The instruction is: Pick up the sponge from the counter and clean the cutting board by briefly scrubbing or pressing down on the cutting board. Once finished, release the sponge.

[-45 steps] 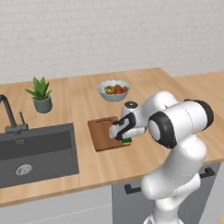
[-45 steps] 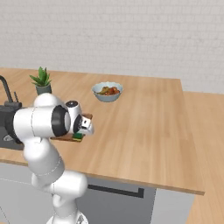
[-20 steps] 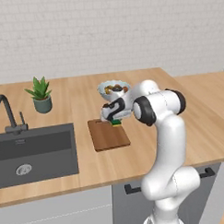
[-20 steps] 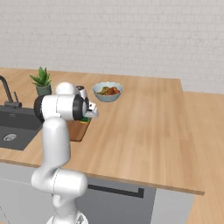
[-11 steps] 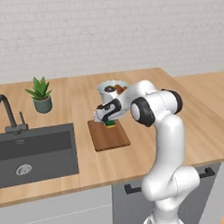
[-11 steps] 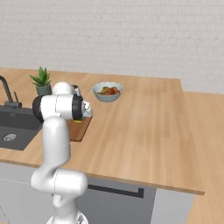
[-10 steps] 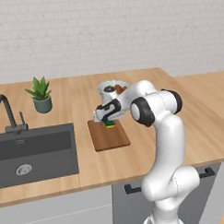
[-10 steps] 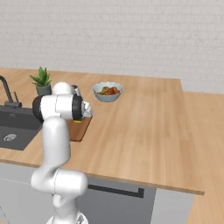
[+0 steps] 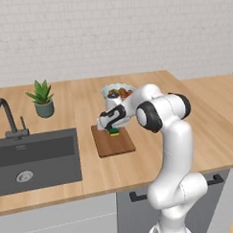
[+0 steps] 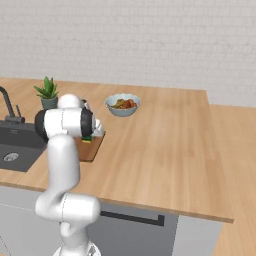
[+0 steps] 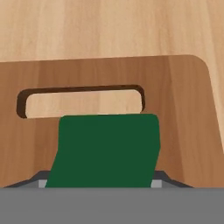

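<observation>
My gripper (image 9: 112,129) is shut on the sponge (image 9: 113,132), whose dark green layer (image 11: 105,151) faces the hand camera. The sponge sits low at the far end of the darker-brown cutting board (image 9: 116,144), just short of its handle slot (image 11: 81,100); I cannot tell whether it touches the board. In the right base view the sponge (image 10: 88,139) peeks out beside the arm, over the cutting board (image 10: 91,150). Light wood counter (image 11: 109,26) lies beyond the board's rounded corner.
A bowl of food (image 9: 118,92) stands just behind the board. A potted plant (image 9: 42,98) is at the back left. The dark sink (image 9: 34,158) with its faucet (image 9: 7,117) lies left of the board. The counter's front edge runs well in front of the board's near side.
The hand has shifted a little left and lower with the sponge, coming down onto the board's far end by the handle slot. Bowl, plant and board stay put.
</observation>
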You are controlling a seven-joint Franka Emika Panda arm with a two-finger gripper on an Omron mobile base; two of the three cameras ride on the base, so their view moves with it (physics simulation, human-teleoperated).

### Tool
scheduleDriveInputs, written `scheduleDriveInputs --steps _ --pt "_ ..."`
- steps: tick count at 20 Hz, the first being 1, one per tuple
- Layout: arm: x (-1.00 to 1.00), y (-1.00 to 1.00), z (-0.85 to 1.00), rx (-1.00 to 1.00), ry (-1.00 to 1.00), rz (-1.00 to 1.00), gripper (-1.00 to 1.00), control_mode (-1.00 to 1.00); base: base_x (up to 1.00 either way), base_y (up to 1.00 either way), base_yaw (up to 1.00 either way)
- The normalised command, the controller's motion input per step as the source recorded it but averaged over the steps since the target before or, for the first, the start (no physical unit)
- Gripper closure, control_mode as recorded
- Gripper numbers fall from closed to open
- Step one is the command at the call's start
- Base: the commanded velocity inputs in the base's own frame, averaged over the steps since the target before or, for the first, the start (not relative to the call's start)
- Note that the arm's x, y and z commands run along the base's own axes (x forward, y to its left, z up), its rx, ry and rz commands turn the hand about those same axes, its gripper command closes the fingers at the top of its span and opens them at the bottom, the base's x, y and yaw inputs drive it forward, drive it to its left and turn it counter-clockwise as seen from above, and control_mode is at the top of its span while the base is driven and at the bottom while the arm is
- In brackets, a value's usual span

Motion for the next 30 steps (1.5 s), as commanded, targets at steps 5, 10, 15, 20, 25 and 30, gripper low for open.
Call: scheduleDriveInputs --steps 5,10,15,20,25,30 --pt "-0.72 0.00 -0.27 0.00 0.00 0.02 1.00 -1.00 0.00 0.00 0.00" --pt "-0.61 0.00 -0.28 0.00 0.00 0.03 1.00 -1.00 0.00 0.00 0.00" --pt "-0.40 0.00 -0.48 -0.02 0.00 0.00 1.00 -1.00 0.00 0.00 0.00" --pt "-0.41 0.00 -0.51 -0.01 0.00 0.00 1.00 -1.00 0.00 0.00 0.00" --pt "-0.72 0.00 -0.52 0.00 0.00 0.00 1.00 -1.00 0.00 0.00 0.00" --pt "-0.90 0.00 -0.40 0.00 0.00 0.00 1.00 -1.00 0.00 0.00 0.00"
